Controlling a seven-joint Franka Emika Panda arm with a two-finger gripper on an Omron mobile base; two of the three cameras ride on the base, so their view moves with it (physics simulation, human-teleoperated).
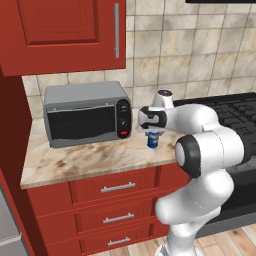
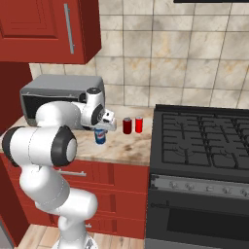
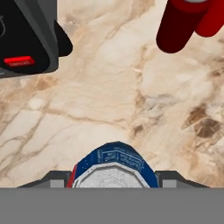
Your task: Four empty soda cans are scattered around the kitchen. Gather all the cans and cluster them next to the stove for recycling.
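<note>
While the blue soda can [image 2: 100, 136] stands upright on the beige marble counter [image 1: 75, 160], the gripper [image 2: 101, 127] sits down over its top, one finger on each side; in the hand view the can [image 3: 111, 166] shows its silver lid and blue wall with a red stripe between the two dark finger tips [image 3: 52, 179], so the claw is clenched on the blue can; whether the can's base rests on the stone or hangs just clear of it cannot be told. From the left base view the can [image 1: 152, 140] pokes out below the hand [image 1: 150, 131], near the counter's front edge and just right of the grey toaster oven [image 1: 85, 119] (its red button and dark knob panel face the can). Two red soda cans [image 2: 133, 125] stand side by side, touching or nearly so, farther back on the counter, between the blue can and the black stove [image 2: 204, 141]; they sit close to the stove's left edge. Red drawers [image 1: 117, 189] with silver handles run under the counter; a red wall cabinet [image 1: 65, 32] hangs above the toaster oven; tan tiles [image 2: 160, 58] cover the wall behind.
</note>
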